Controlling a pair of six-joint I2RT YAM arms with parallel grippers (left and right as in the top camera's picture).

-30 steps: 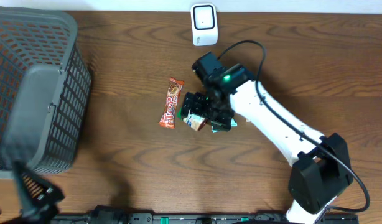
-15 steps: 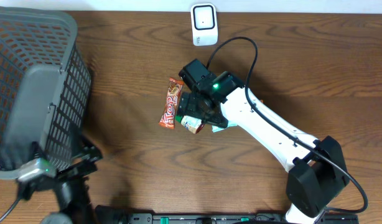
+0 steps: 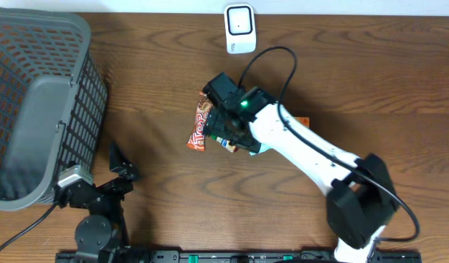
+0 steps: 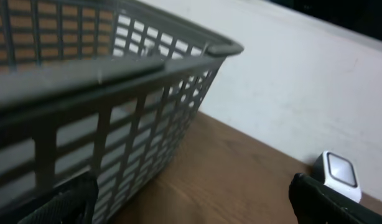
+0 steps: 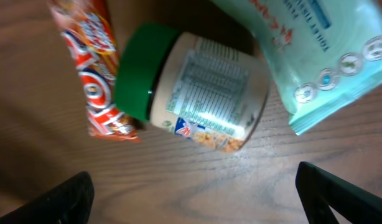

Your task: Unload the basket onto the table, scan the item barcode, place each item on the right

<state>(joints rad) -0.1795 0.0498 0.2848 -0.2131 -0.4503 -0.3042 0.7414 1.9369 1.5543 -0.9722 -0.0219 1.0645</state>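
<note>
One dark wooden table (image 3: 159, 66) meets a white wall (image 4: 290, 81); a grey basket (image 3: 42, 109) sits at 9 o'clock, a scanner (image 3: 240, 28) at 12. Near centre the jar (image 5: 197, 93) lies on its side, green lid, printed label up. The right gripper (image 5: 194, 196) hangs over it, jaws apart; the left gripper (image 3: 122, 164), at 7 o'clock, is likewise spread.

Dark wooden table (image 3: 400, 88) against white wall (image 4: 290, 81).

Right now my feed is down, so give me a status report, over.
Left gripper open, empty, by basket. Right gripper open over green-lidded jar lying on its side. Candy bar and teal packet crowd it either side.
</note>
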